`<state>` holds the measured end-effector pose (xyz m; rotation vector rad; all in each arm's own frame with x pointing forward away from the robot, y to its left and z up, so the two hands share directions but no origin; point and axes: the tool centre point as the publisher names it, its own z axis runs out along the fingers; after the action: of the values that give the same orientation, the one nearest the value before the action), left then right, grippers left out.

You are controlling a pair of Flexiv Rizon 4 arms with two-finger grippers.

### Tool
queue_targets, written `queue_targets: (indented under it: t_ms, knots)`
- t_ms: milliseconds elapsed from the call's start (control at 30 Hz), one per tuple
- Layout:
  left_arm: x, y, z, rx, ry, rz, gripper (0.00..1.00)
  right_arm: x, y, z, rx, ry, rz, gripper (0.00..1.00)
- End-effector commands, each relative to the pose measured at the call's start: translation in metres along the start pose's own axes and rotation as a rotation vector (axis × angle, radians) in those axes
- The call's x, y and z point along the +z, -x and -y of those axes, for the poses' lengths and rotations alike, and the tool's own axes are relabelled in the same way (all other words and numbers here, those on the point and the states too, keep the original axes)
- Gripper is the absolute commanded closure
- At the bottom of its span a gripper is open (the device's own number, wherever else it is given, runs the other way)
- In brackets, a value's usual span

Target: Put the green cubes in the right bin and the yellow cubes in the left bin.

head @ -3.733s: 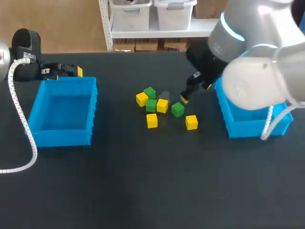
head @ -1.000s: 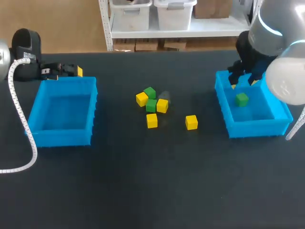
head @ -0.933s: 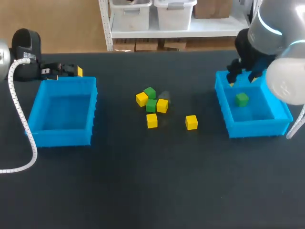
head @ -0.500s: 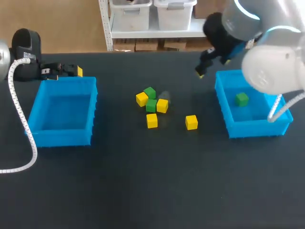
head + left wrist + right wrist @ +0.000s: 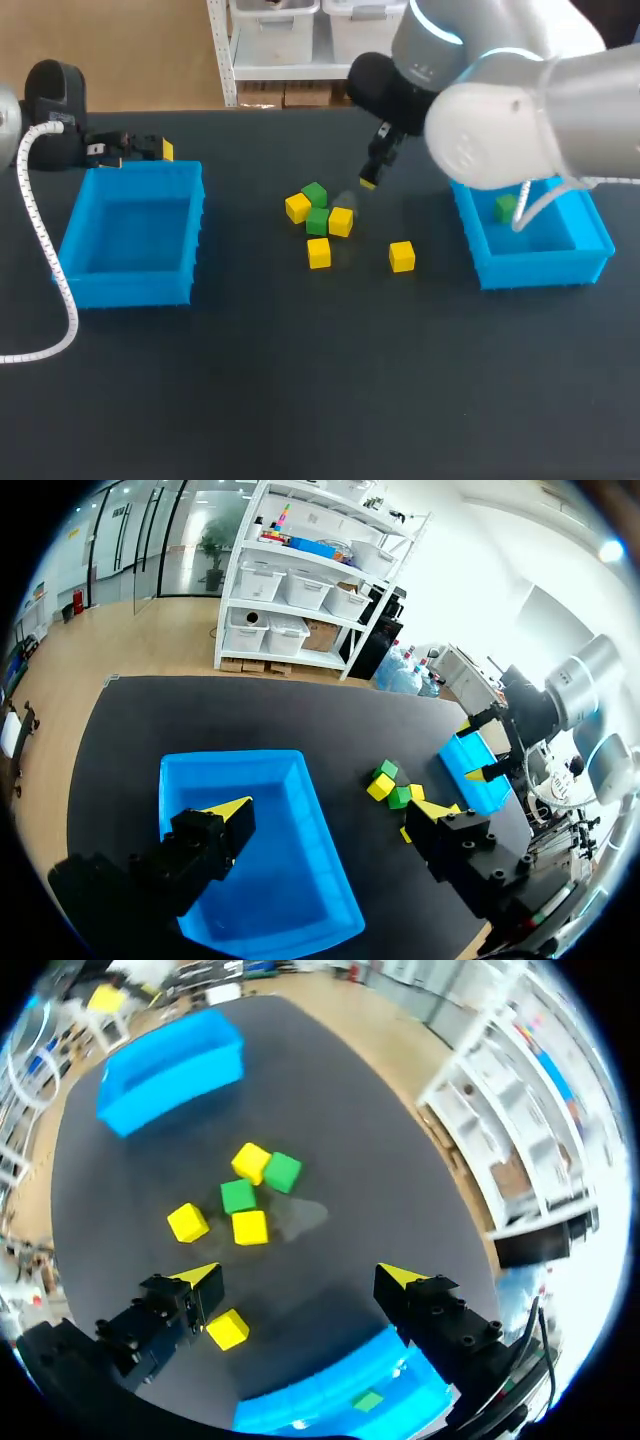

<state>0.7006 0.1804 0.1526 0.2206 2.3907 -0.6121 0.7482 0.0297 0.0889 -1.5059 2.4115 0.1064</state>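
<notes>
Inventory, black table point(image 5: 300, 400), near to far.
1. Left front yellow cube point(image 5: 319, 253) and right front yellow cube point(image 5: 402, 257), lying apart.
2. Cluster of 4 small cubes point(image 5: 318, 210), touching: 2 yellow, 2 green.
3. Left blue plastic bin point(image 5: 190, 225): no cube seen inside. Right blue plastic bin point(image 5: 470, 240): holds 1 green cube point(image 5: 505, 205).
4. Right gripper point(image 5: 300, 1278): above the cluster's far side, fingers spread, carrying nothing.
5. Left gripper point(image 5: 330, 808): behind the left bin, fingers spread, carrying nothing.
Progress, as judged: 1 of 3 greens binned; 2 greens and all 4 yellows outstanding.
</notes>
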Motion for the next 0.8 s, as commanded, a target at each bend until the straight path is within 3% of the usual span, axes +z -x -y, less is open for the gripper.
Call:
queue_targets:
  t_ms: [33,433,800]
  knots:
    - [0.0,-0.002,-0.003,0.003,-0.014,0.007,0.0,0.016,0.015,-0.001,-0.045,0.057,-0.04,0.0]
    - [0.0,-0.002,-0.003,0.003,-0.014,0.007,0.0,0.061,0.045,-0.025,-0.131,0.111,-0.102,0.0]
    - [0.0,-0.002,-0.003,0.003,-0.014,0.007,0.0,0.078,0.046,-0.048,-0.187,0.138,-0.135,0.0]
